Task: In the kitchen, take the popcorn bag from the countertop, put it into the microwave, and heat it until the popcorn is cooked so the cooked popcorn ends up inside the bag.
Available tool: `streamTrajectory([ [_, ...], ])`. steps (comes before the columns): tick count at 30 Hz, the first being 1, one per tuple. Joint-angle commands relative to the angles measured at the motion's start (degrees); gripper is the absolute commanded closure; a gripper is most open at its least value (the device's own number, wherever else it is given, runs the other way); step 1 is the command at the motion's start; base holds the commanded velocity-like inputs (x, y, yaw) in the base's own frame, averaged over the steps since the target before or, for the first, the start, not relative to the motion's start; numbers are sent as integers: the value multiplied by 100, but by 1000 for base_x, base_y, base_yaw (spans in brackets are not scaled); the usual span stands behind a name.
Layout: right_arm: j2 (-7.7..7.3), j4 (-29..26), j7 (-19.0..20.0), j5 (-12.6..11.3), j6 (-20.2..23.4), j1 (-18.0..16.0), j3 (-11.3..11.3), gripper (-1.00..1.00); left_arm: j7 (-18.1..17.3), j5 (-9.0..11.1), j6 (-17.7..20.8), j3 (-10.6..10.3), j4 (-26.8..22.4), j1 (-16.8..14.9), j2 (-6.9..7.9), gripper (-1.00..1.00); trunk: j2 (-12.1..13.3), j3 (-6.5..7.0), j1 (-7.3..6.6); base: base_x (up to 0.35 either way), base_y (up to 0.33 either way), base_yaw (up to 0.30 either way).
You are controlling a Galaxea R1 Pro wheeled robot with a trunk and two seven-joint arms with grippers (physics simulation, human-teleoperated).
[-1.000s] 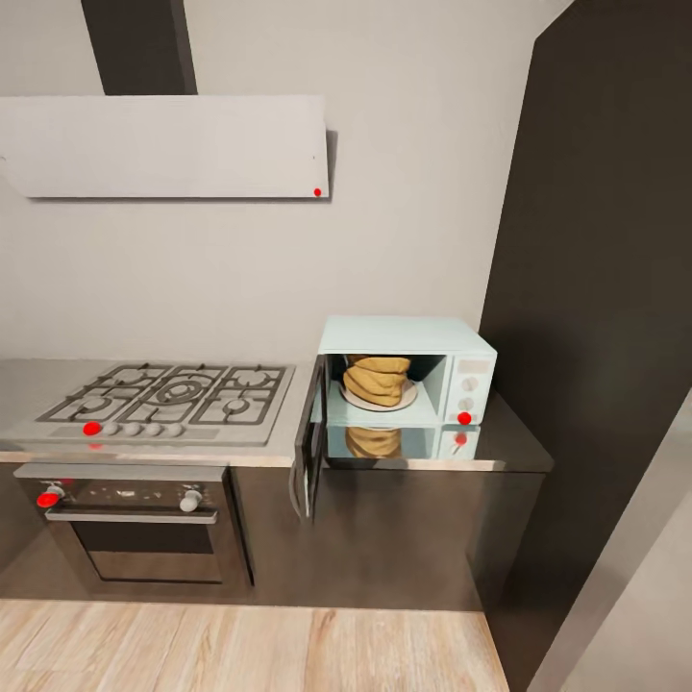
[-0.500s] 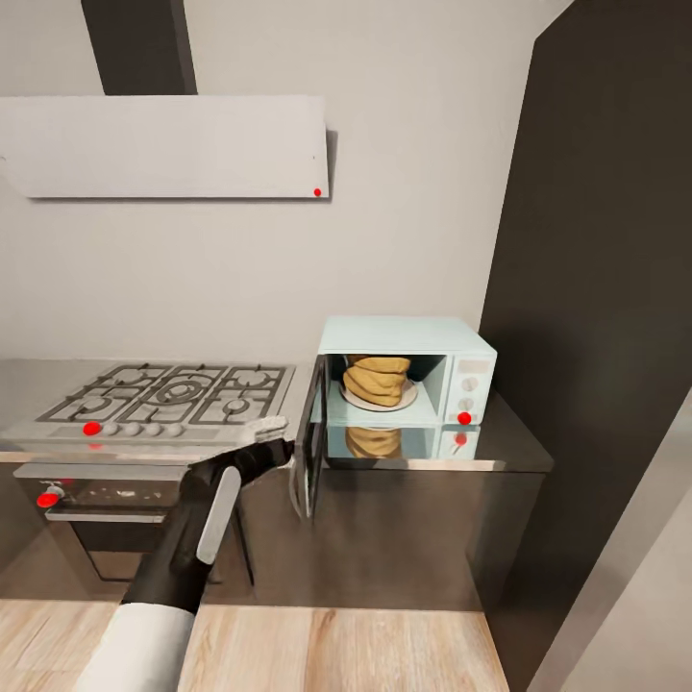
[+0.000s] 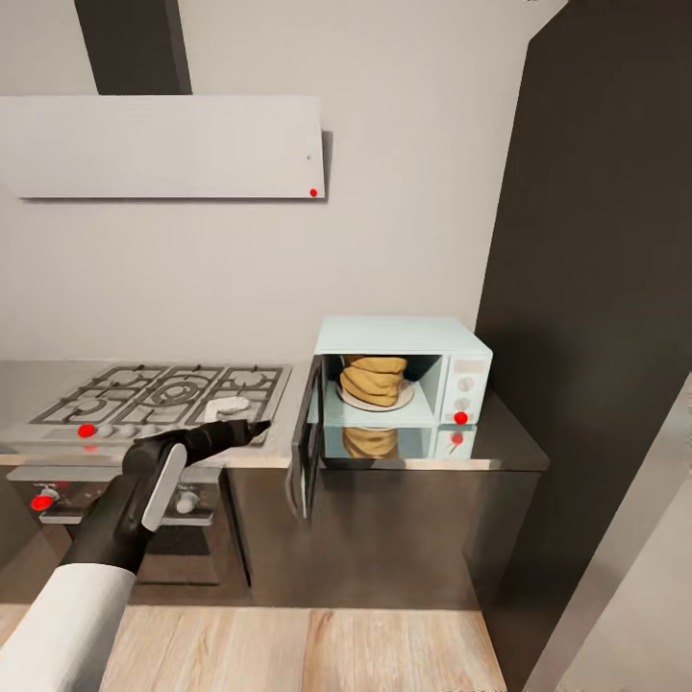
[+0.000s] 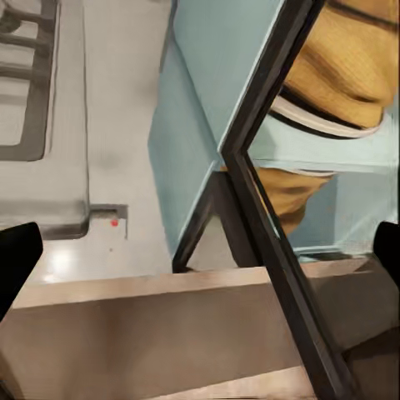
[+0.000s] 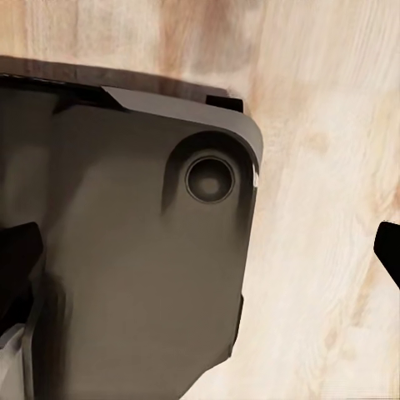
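Up front, the left gripper [image 3: 252, 430] reaches over the countertop [image 3: 505, 447] edge between the gas hob [image 3: 163, 396] and the microwave [image 3: 402, 373], its fingers [image 4: 18, 258] spread wide and holding nothing, just short of the swung-open dark glass door [image 3: 307, 452]. Inside the mint-blue box the popcorn bag [image 3: 373, 379] sits on a white plate [image 3: 402, 396]; no writing can be read, only red dots on the knobs. The right gripper [image 5: 200, 275] hangs open and empty above a dark part of the robot's body [image 5: 142, 275] and the pale plank floor [image 5: 325, 167].
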Motion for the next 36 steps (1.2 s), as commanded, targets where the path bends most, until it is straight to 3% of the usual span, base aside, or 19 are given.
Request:
streamTrajectory([
  [1,-1,14,5,40,-26,-7,-49,-100,-52,13,33,3,7,-3,21,-100,-5,-4,1,0,0,-202],
  [8,10,14,1,40,-25,-7,-49,-100,-352,12,48,-12,44,-3,43,-100,-5,19,1,0,0,-218],
  [11,17,14,1,40,-24,-7,-49,-100,-780,-13,64,-307,59,-3,44,-100,-5,30,1,0,0,-223],
  [15,19,14,1,40,-24,-7,-49,-100,-868,-1,95,-875,51,-3,44,-100,-5,44,1,0,0,-223],
  [18,19,14,1,40,-24,-7,-49,-100,-876,12,108,-1038,35,-3,42,-100,-5,54,1,0,0,-223],
  [22,19,14,1,40,-24,-7,-49,-100,-867,17,107,-1070,18,-3,19,-100,-5,68,1,0,0,-223],
  [26,12,14,1,40,-24,-7,-49,-100,-815,11,74,-1072,-2,-3,-138,-100,-5,82,1,0,0,-223],
  [31,2,14,1,40,-24,-7,-56,-100,-762,0,59,-1073,13,-3,-214,-100,-5,99,1,0,0,-239],
  [33,-5,14,1,40,-23,-7,-57,-100,-391,-27,51,-1073,19,-3,-451,-100,-5,106,1,0,0,-267],
  [36,-14,14,1,40,-23,-7,-58,-100,19,-31,47,-1073,36,-3,-591,-100,-5,116,1,0,0,-268],
])
